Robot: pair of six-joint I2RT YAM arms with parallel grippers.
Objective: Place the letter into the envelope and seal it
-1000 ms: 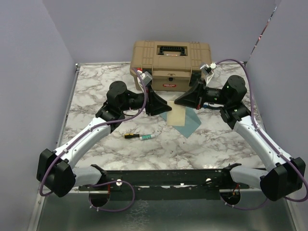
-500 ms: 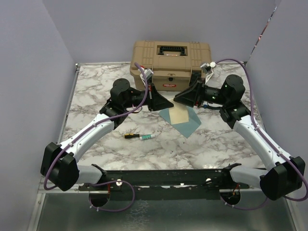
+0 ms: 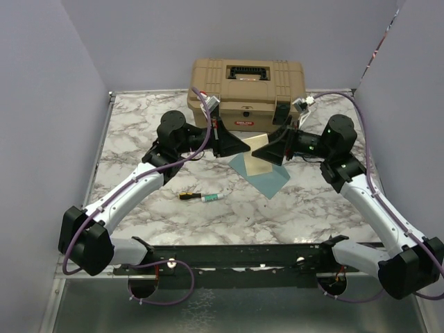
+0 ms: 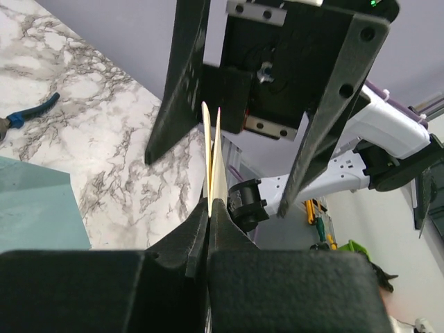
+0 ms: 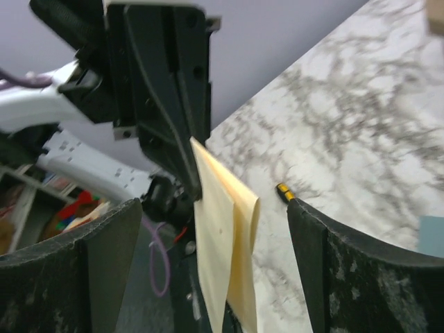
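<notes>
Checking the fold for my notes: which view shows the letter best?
Right wrist: the letter sits close, both folded leaves visible. Left wrist shows only its thin edges; top external shows it small and partly hidden.

Overhead rear view – opposed wrist close-ups (shared letter)

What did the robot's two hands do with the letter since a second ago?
The left gripper shut on the letter. Then the right gripper opened and let it go, so only the left one holds it now. The letter shifted a bit toward the box and stands on edge above the table. The envelope, the box and the screwdriver stayed put.
</notes>
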